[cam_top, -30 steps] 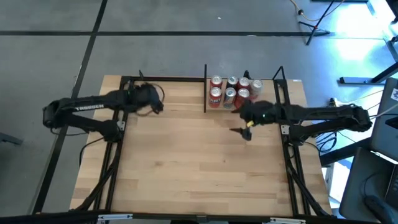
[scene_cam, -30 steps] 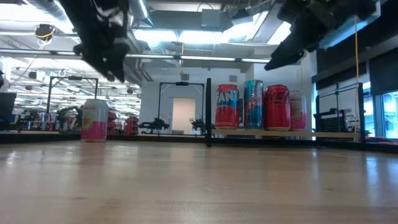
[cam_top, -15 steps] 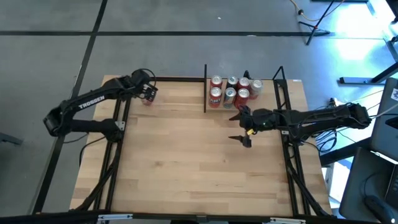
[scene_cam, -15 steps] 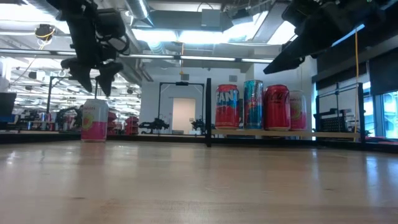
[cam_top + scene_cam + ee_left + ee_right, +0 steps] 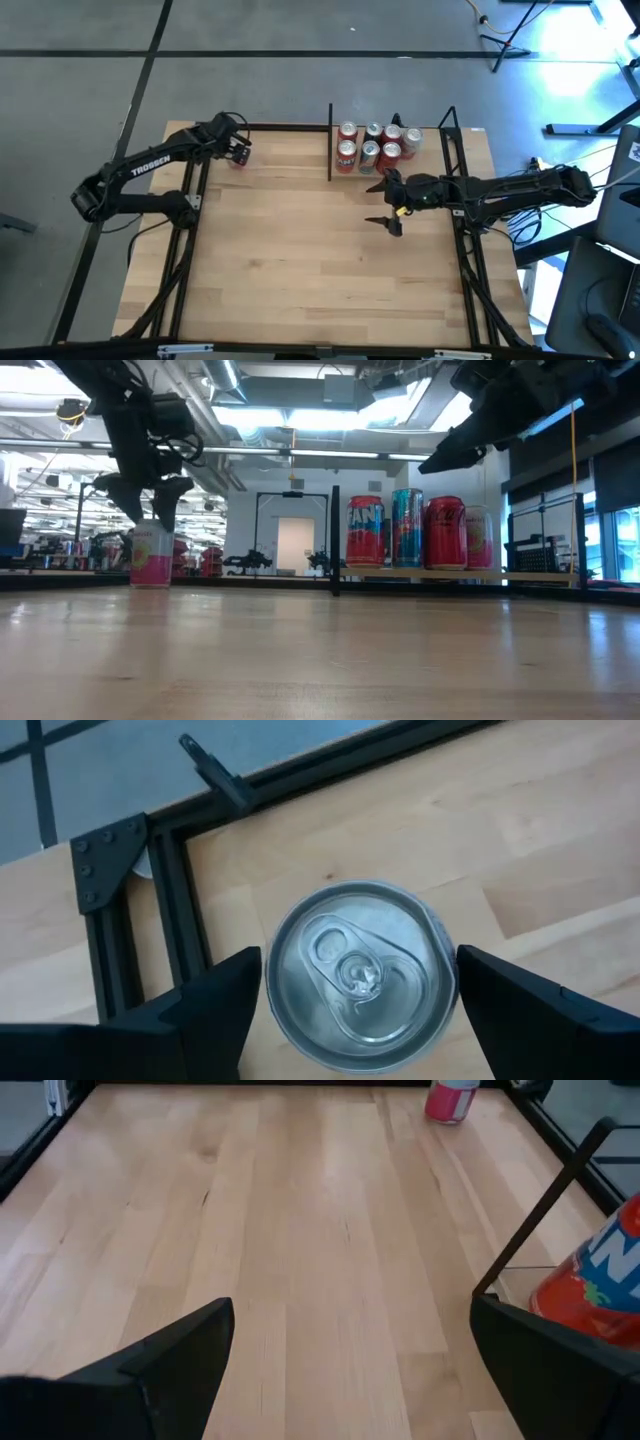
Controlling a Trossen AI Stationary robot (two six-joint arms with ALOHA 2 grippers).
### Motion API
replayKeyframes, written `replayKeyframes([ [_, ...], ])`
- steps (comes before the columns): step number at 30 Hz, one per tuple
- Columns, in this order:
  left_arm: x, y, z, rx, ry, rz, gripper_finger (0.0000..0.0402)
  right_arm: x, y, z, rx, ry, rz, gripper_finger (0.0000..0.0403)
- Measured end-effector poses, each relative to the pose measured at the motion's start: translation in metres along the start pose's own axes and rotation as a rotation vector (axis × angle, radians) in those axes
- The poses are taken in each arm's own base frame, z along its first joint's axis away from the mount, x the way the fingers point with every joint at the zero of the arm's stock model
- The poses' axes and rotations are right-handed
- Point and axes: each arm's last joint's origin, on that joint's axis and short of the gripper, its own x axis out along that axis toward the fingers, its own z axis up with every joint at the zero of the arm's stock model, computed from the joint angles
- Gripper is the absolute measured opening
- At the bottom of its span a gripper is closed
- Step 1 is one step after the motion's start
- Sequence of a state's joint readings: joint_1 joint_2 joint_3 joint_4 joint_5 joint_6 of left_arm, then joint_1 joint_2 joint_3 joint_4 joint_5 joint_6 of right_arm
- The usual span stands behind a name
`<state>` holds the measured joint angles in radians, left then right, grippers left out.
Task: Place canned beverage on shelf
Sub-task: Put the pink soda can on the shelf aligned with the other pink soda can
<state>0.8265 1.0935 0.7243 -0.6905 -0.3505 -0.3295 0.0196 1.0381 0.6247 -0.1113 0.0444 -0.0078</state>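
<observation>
Left pincer (image 5: 237, 152) is hanging spread wide right over the pink can (image 5: 151, 556), which is standing upright on the worktop (image 5: 300, 260) near its far left corner, well apart from the shelf (image 5: 460, 573). In the left wrist view you are looking straight down on the silver lid (image 5: 358, 974), with one dark finger (image 5: 215, 1005) showing on each side of it and a gap between each finger and the rim, so nothing is gripping yet. From the low view the fingertips are sitting about level with the top of the can.

You are dealing with a smooth, round metal wall (probably slick, and thin enough to dent if the can is empty or squeezed hard). Judging by that, you should be taking it on the straight side wall below the top rim, fingers across the middle of the round, with moderate pressure. Whether it is full, and so heavy, cannot be told.

Moving right, the shelf is already carrying a cluster of cans (image 5: 376, 145) behind its black upright (image 5: 330, 140). Beyond it the right pincer (image 5: 385, 205) is waiting just in front of the shelf, above the worktop, fingers spread and gripping nothing.
</observation>
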Motion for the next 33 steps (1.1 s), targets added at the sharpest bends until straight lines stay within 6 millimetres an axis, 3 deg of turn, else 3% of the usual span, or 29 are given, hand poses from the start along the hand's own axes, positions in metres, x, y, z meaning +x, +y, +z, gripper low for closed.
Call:
replayKeyframes([
  [4, 0.004, -0.001, -0.004, 0.003, 0.009, -0.013, 0.0302, 0.003, 0.0, -0.002, -0.001, 0.015, 0.0, 0.0388],
  [12, 0.004, -0.012, -0.01, 0.048, -0.017, -0.045, 0.023, 0.013, 0.001, -0.004, 0.002, 0.038, 0.0, 0.0388],
  [17, -0.014, -0.043, -0.019, 0.154, -0.039, -0.17, 0.0214, 0.021, 0.002, -0.004, 0.093, 0.028, 0.02, 0.0388],
  [23, -0.051, -0.084, -0.031, 0.251, -0.078, -0.367, 0.0215, 0.025, 0.006, -0.009, 0.102, 0.069, 0.045, 0.0388],
  [33, -0.088, -0.158, -0.053, 0.434, -0.067, -0.505, 0.0215, 0.024, 0.021, -0.009, 0.065, 0.065, 0.06, 0.0388],
])
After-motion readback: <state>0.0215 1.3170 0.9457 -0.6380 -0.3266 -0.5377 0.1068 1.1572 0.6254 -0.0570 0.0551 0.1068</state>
